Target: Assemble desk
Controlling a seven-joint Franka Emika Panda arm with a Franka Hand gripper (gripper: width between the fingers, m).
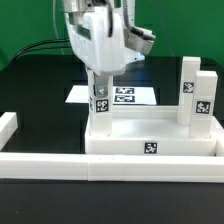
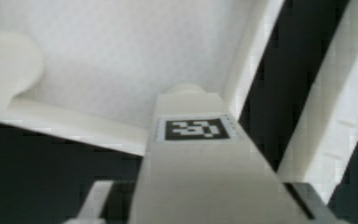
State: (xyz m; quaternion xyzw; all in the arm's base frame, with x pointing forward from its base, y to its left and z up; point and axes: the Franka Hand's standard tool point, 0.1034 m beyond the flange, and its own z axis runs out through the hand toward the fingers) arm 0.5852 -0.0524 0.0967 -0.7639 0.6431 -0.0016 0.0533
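Note:
The white tray-like tabletop (image 1: 150, 143) lies a gap behind the front rail, with a tag on its front wall. Two tagged white legs (image 1: 190, 85) (image 1: 204, 102) stand upright at its end on the exterior view's right. My gripper (image 1: 100, 84) is shut on a third tagged leg (image 1: 100, 100) and holds it upright over the tabletop's corner on the exterior view's left. In the wrist view the held leg (image 2: 197, 150) fills the middle, its tag facing the camera, over the tabletop's inner floor (image 2: 131, 70). A finger (image 2: 105, 198) shows on each side of the leg. The leg's lower end is visible.
A long white border rail (image 1: 60, 166) runs along the front and another (image 1: 8, 128) stands at the exterior view's left. The marker board (image 1: 135, 97) lies behind the tabletop. A white strip (image 2: 332, 100) runs beside the tabletop's wall in the wrist view.

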